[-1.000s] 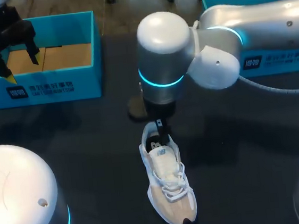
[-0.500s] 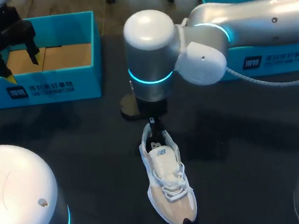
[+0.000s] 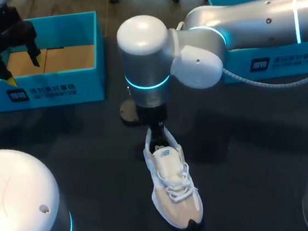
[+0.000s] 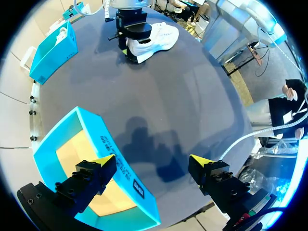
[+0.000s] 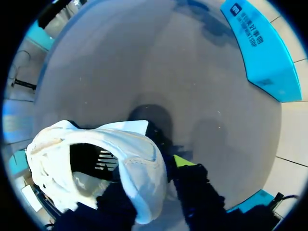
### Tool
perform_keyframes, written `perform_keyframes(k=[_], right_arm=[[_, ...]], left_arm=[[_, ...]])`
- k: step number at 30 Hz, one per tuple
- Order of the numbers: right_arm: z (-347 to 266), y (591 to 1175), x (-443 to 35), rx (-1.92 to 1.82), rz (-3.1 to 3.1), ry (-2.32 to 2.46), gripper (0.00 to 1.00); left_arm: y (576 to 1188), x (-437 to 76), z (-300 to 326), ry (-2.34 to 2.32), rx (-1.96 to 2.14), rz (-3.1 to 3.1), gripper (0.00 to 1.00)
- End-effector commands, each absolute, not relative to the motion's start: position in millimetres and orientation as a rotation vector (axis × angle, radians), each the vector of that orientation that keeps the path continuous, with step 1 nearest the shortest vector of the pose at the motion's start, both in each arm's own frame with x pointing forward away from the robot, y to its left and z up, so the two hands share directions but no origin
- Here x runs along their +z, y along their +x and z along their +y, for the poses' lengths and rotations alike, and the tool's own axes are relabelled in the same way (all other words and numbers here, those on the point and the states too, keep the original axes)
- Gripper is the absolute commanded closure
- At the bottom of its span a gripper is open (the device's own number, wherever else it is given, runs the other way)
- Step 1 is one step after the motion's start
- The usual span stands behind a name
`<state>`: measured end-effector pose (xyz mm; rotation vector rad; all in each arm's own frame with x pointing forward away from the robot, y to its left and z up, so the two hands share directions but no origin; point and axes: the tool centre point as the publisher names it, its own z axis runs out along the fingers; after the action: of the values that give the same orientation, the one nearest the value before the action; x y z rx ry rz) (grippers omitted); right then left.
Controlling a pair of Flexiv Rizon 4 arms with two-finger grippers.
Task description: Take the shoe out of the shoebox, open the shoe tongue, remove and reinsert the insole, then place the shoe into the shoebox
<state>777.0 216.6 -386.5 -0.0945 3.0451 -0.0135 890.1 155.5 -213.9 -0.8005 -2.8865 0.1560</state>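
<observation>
Now the right arm (image 3: 254, 19) reaches further left than a second ago, nearer the shoebox (image 3: 41, 94), and the shoe (image 3: 172, 185) on the table (image 3: 89, 128) has its heel about where it was. The right gripper (image 5: 154, 175) seems clamped on the heel collar, likely to lift and move the shoe. The left gripper (image 4: 154, 161) hangs spread over the shoebox.

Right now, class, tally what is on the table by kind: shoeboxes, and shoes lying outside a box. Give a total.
Shoeboxes: 2, the left shoebox and the right shoebox
Shoes outside a box: 1, the white shoe
Total: 3
</observation>
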Motion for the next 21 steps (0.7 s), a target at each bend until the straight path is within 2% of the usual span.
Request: perform_keyframes(k=[1, 7, 17, 21], right_arm=[[207, 768, -363, -0.011, 3.009, -0.086, 1.0], [187, 765, -324, -0.05, 2.973, -0.069, 1.0], [125, 791, -225, -0.226, 2.882, -0.038, 1.0], [108, 806, -189, -0.185, 2.842, -0.058, 1.0]], left_arm=[[890, -214, 156, -0.801, 0.152, -2.886, 0.0], [890, -214, 156, -0.801, 0.152, -2.886, 0.0], [890, -214, 156, -0.801, 0.152, -2.886, 0.0], [890, -214, 156, -0.801, 0.152, -2.886, 0.0]])
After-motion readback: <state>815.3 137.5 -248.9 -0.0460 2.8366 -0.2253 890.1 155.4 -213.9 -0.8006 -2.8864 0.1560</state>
